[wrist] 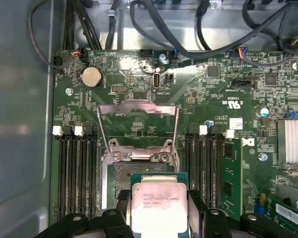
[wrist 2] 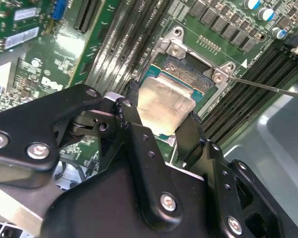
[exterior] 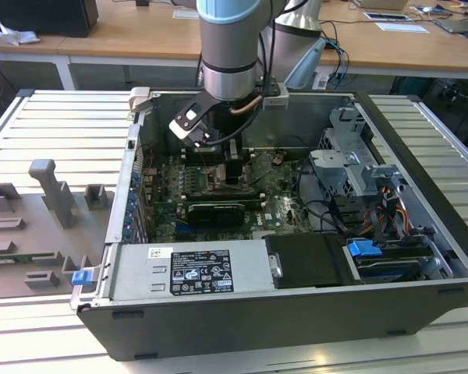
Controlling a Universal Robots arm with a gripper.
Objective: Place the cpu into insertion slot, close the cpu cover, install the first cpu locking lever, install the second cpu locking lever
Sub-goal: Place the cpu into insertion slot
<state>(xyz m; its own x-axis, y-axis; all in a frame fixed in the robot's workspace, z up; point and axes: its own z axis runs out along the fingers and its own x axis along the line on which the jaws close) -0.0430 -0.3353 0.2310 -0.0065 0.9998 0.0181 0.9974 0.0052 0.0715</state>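
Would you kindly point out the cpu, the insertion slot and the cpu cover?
the cpu (wrist: 159, 210), first wrist view, centre of its metal face
the insertion slot (wrist: 120, 178), first wrist view, bare dark recess
the cpu cover (wrist: 137, 109), first wrist view, its free crossbar

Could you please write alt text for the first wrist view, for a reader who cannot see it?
The gripper holds the cpu at the insertion slot, not yet seated. The cpu cover stands swung open, and memory slots run along both sides on the green board.

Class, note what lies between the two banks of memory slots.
In the first wrist view: the insertion slot, cpu cover raised, with the end effector holding the cpu over it.
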